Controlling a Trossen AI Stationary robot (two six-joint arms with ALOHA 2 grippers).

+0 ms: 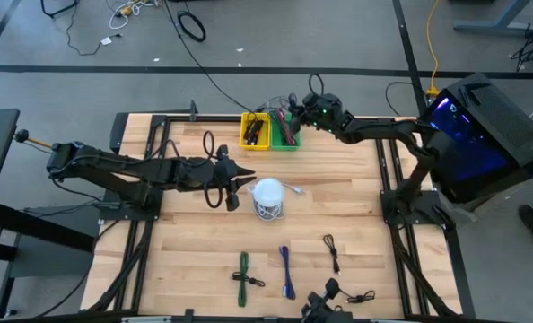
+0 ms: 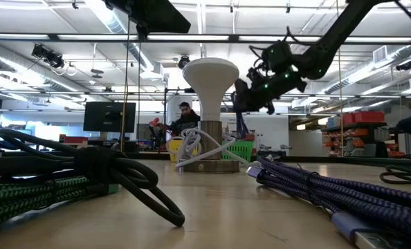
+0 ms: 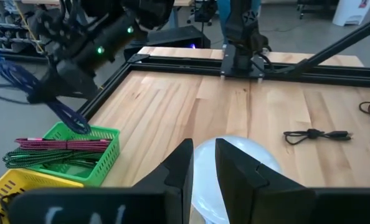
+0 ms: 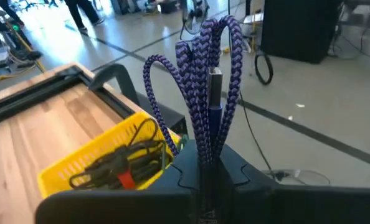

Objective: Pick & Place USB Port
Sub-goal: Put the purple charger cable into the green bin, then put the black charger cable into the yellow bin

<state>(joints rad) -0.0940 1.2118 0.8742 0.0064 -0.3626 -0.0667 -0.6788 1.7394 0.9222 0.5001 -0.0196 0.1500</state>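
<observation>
Overhead, right gripper [image 4: 205, 163] fingers clamped braided purple USB cable [image 4: 203, 81] above mesh green bin [image 1: 285, 131], beside yellow bin [image 1: 253, 131]. Left gripper [image 1: 246, 180] fingers narrowly parted beside smooth white dome [image 1: 268, 191]; wooden bench [image 1: 338, 197] open between.

In the right wrist view the purple braided cable [image 4: 203, 93] drops between the right pincer's dark fingers [image 4: 200, 177], so its lower end is hidden. The yellow basket [image 4: 101, 158] is partly covered by that pincer. In the left wrist view the white dome [image 3: 228, 171] is half hidden behind the left pincer's fingers [image 3: 175, 177], and the frame's edge cuts it off. From above, the contents of the green basket [image 1: 284, 132] are too small to tell apart.
</observation>
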